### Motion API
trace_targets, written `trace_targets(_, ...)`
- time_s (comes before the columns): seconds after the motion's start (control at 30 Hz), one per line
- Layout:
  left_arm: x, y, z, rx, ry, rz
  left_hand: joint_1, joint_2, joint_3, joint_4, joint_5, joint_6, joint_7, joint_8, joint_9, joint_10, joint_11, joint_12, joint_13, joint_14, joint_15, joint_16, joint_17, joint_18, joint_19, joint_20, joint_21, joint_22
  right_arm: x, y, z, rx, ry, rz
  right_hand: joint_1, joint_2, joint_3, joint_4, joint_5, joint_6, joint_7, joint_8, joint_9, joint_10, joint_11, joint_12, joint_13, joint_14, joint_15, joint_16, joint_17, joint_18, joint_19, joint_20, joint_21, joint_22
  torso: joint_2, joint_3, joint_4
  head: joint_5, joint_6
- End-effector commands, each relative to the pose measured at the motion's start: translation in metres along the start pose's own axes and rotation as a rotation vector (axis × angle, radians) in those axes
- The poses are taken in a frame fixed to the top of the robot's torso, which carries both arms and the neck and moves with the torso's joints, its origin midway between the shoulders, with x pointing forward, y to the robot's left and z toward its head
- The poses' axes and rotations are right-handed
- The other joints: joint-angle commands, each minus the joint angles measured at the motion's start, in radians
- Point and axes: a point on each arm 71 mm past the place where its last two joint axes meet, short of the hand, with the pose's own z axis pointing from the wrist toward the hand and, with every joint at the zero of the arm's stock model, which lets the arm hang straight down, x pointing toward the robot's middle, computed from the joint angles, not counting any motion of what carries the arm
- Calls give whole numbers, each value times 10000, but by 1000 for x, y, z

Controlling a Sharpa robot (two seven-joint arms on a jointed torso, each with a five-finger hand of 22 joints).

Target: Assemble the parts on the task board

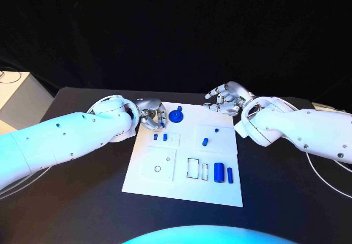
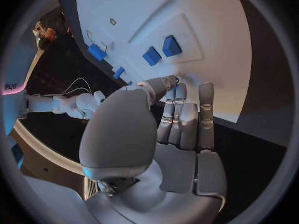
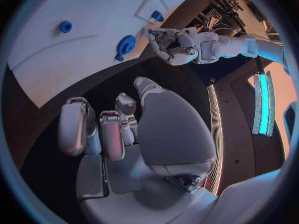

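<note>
Left hand [image 1: 150,116] hovers with a small blue peg in its fingers by the round blue part [image 1: 176,116], right hand [image 1: 227,99] empty, so a sloppy reach could knock it off the task board [image 1: 147,180].

parts [image 1: 220,172] on task board [image 1: 147,183], maybe slotted
</note>
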Motion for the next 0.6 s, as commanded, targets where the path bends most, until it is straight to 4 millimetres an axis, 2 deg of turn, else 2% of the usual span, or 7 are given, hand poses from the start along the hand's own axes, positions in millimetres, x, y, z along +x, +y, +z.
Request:
trace_targets(0.03, 2, -1, 1, 31, 172, -47, -78, 31, -22, -21, 3, 92, 10, -38, 18, 92, 3, -36, -6, 92, 6, 65, 26, 163, 34, -6, 34, -11, 1, 1, 0, -114, 118, -28, 13, -122, 40, -3, 49, 77, -19, -40, 16, 0, -11, -25, -7, 708, -69, -41, 1610, 85, -25, -19, -60, 577, 8, -4, 7, -15, -8)
trace_targets(0.6, 7, -3, 5, 72, 308, 64, -65, 33, -15, -39, 6, 96, 7, -53, 27, 104, 0, -51, -7, 78, 3, 60, -12, 164, 36, -8, 34, -12, 1, 1, 0, -114, 127, -29, 12, -126, 54, -4, 54, 78, -19, -40, 16, 23, -12, -8, 4, 708, -70, -44, 1607, 85, -23, -21, -61, 577, 6, -5, 1, -41, -58)
